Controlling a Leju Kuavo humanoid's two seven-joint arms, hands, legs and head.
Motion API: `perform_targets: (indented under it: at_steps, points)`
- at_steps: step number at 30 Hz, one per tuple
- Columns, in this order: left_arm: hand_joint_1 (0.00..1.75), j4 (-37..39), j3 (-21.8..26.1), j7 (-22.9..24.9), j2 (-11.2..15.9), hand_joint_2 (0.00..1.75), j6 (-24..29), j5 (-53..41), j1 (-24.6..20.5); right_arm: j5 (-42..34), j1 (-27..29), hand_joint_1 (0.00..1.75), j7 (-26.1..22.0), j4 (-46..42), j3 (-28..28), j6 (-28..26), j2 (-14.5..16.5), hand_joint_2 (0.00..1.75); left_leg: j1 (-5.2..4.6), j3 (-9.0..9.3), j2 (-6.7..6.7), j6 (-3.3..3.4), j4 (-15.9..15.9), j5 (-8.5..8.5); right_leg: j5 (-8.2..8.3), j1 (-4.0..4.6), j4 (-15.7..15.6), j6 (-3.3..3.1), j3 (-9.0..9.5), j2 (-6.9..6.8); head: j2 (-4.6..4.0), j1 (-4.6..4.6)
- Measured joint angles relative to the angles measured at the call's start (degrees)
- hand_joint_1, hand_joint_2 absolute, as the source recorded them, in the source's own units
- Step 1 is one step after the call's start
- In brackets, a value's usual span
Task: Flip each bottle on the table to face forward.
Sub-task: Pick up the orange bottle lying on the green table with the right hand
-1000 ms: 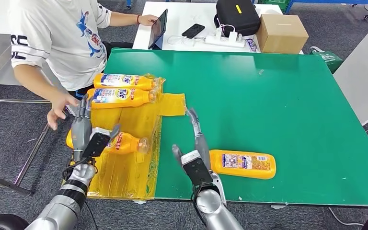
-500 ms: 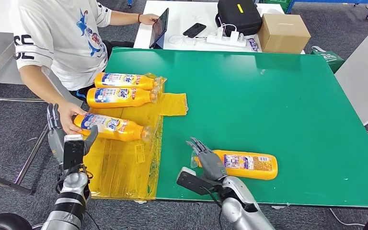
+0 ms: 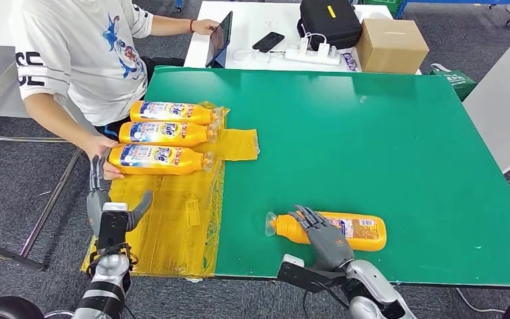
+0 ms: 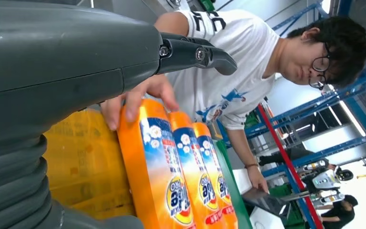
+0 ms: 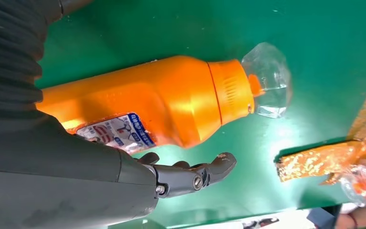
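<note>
Three orange bottles lie side by side, labels up, on a yellow mat [image 3: 172,226]: the far one [image 3: 172,112], the middle one [image 3: 166,133] and the near one [image 3: 159,159]. A person's hand [image 3: 108,165] holds the near bottle's base [image 4: 157,176]. My left hand [image 3: 109,209] hovers open over the mat's left edge, holding nothing [image 4: 190,50]. A fourth orange bottle [image 3: 358,234] lies on the green table [image 3: 372,133], back label up, clear cap [image 5: 267,81] pointing left. My right hand [image 3: 324,238] is over its neck end with fingers [image 5: 190,175] spread, not closed around it.
The person in a white shirt [image 3: 80,53] stands at the table's left side. Behind the green table, a white table holds a tablet [image 3: 219,40], a phone [image 3: 267,42], a black bag [image 3: 329,23] and a cardboard box [image 3: 392,45]. A loose yellow scrap [image 5: 314,160] lies near the mat.
The person slid the third bottle up against the other two. My left hand drew back toward the near edge. My right hand turned down over the single bottle.
</note>
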Motion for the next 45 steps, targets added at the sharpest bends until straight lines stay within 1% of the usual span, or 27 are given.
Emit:
perform_targets:
  at_steps: [8, 19, 23, 30, 37, 45]
  points:
    - [0.00, 0.2, -1.4, 0.0, -0.3, 1.75, -0.1, -0.8, 0.0, 2.6, 0.0, 0.00, -0.5, -0.7, -0.1, -1.0, -0.5, 1.75, 0.00, 0.00, -0.01, 0.00, 0.0, 0.01, 0.00, 0.00, 0.0, 0.00, 0.02, 0.00, 0.00, 0.01]
    - [0.00, 1.6, -3.0, 0.0, -0.3, 1.75, -1.9, -0.3, 0.0, 4.5, -0.4, 0.00, 1.6, 0.1, -2.6, -2.2, -0.7, 1.75, 0.00, -0.01, -0.01, 0.00, 0.0, 0.00, 0.00, 0.00, 0.0, 0.00, 0.01, 0.00, 0.00, -0.01]
    - [0.00, 1.9, -3.4, 0.0, -0.3, 1.75, -2.6, -0.3, 0.0, 4.8, -0.8, 0.00, 3.0, 1.1, -4.0, -3.0, -0.5, 1.75, 0.00, -0.01, -0.01, 0.00, 0.0, 0.00, 0.00, 0.00, 0.0, 0.00, 0.01, 0.00, 0.00, -0.01]
    - [0.00, 2.5, -3.4, 0.0, -0.4, 1.75, -3.3, -0.3, 0.0, 4.7, -1.5, 0.00, 3.2, 3.5, -6.0, -3.3, 0.3, 1.75, 0.00, -0.01, -0.02, 0.00, 0.0, 0.00, 0.00, 0.00, 0.0, 0.00, 0.01, 0.00, 0.00, -0.01]
    - [0.00, 3.6, -3.4, 0.0, -0.4, 1.75, -4.1, -0.4, -0.2, 4.1, -2.1, 0.00, 3.4, 7.3, -8.7, -3.0, 1.4, 1.75, 0.00, 0.00, -0.01, 0.00, 0.0, 0.00, 0.00, 0.00, 0.0, 0.00, 0.01, 0.00, 0.00, -0.01]
    - [0.00, 5.1, -3.4, 0.0, -0.4, 1.75, -4.7, -0.4, -0.9, 3.6, -3.0, 0.00, 4.8, 9.6, -10.5, 0.4, 1.9, 1.75, 0.00, 0.20, -0.01, 0.01, 0.0, 0.00, 0.00, 0.00, 0.0, 0.00, 0.19, 0.02, 0.00, 0.01]
